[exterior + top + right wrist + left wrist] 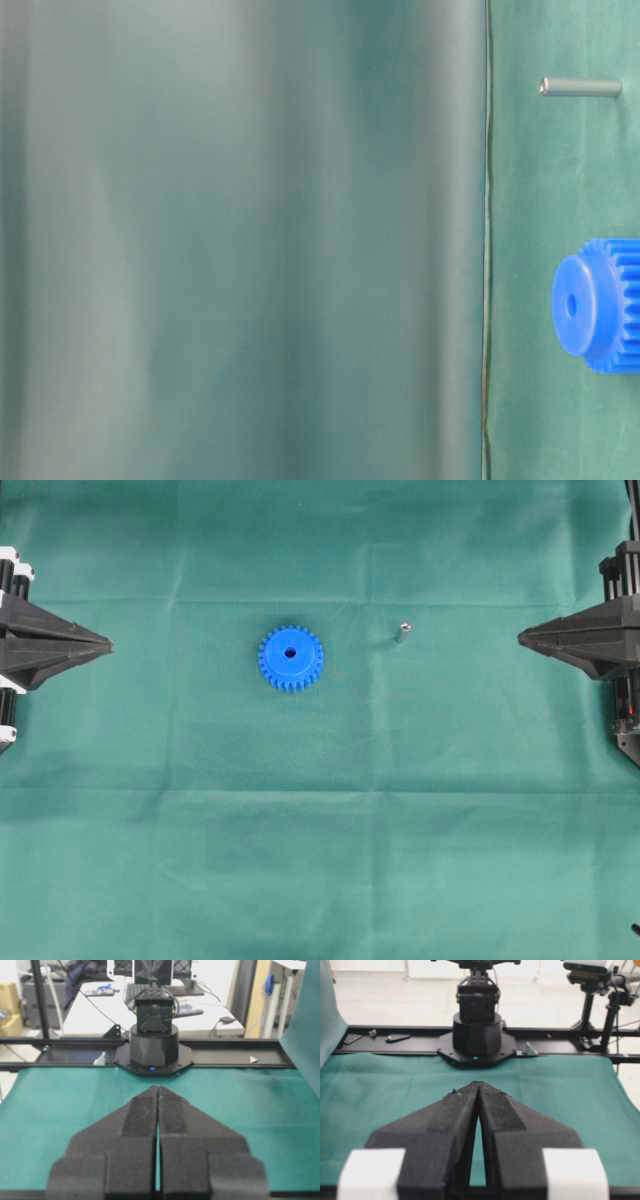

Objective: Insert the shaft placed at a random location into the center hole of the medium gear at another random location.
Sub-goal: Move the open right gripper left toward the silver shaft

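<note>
The medium gear [291,658], bright blue with a toothed rim, lies flat on the green cloth slightly left of centre, its dark center hole [290,652] facing up. The table-level view shows the gear [598,305] at the right edge with its center hole [571,304]. The shaft [402,634], a tiny silvery pin, stands to the gear's right, apart from it; the shaft [580,87] shows in the table-level view too. My left gripper [106,641] rests at the far left, shut and empty. My right gripper [522,637] sits at the far right, shut and empty. Neither wrist view shows gear or shaft.
Green cloth [320,860] covers the whole table. The opposite arm's black base [476,1040] stands at the cloth's far edge in the left wrist view, and the other base [152,1052] in the right wrist view. A blurred green drape [240,240] fills most of the table-level view.
</note>
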Controlling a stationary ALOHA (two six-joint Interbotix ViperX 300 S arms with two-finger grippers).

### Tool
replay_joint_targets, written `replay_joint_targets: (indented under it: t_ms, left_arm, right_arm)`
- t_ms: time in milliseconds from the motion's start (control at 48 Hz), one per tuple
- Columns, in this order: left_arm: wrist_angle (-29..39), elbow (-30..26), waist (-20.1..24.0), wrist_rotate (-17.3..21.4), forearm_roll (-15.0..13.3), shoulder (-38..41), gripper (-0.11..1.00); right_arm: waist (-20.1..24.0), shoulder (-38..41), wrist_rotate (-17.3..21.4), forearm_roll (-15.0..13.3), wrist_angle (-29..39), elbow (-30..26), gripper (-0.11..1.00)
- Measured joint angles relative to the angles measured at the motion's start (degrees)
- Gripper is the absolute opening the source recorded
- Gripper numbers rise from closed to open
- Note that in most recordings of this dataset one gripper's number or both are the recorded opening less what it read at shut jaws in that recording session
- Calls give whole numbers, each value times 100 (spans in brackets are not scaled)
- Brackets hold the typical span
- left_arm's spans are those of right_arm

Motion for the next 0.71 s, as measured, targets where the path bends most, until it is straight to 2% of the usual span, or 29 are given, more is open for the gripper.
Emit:
replay_joint_targets:
  t_ms: [459,646,709]
  left_arm:
    - [176,-44,0,-53,35,18,0]
    - [176,-44,0,-44,44,18,0]
    - [185,-44,0,-53,35,18,0]
  right_arm:
    - [-237,527,0,9,0,18,1]
    - [-510,976,0,0,0,62,1]
    - [-589,1195,9,9,-35,70,8]
